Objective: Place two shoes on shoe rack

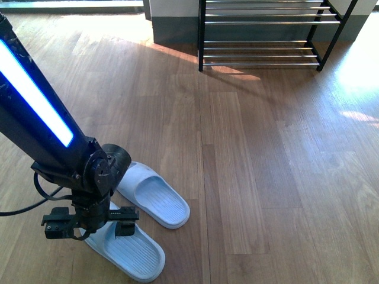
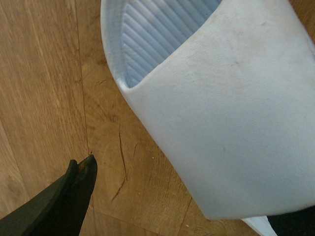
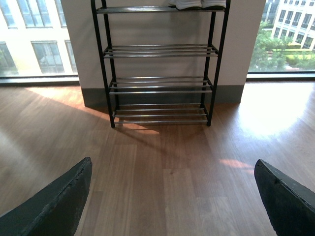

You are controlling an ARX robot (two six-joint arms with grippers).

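The shoe rack (image 1: 260, 22) (image 3: 160, 51), black-framed with silver rods, stands against the far wall. On its top tier the white soles of the two shoes (image 3: 197, 4) just show; the rest is cut off. My left gripper (image 1: 89, 228) (image 2: 189, 201) hangs open low over the floor, one finger on each side of the near pale blue slipper (image 1: 133, 254) (image 2: 236, 123), whose broad strap lies between the jaws. My right gripper (image 3: 172, 196) is open with only bare floor between its fingers, facing the rack from a distance.
A second pale blue slipper (image 1: 154, 195) lies beside the first, toward the middle. Wooden floor (image 1: 266, 165) stretches from the slippers to the rack. A grey skirting wall (image 3: 157, 29) and windows stand behind the rack.
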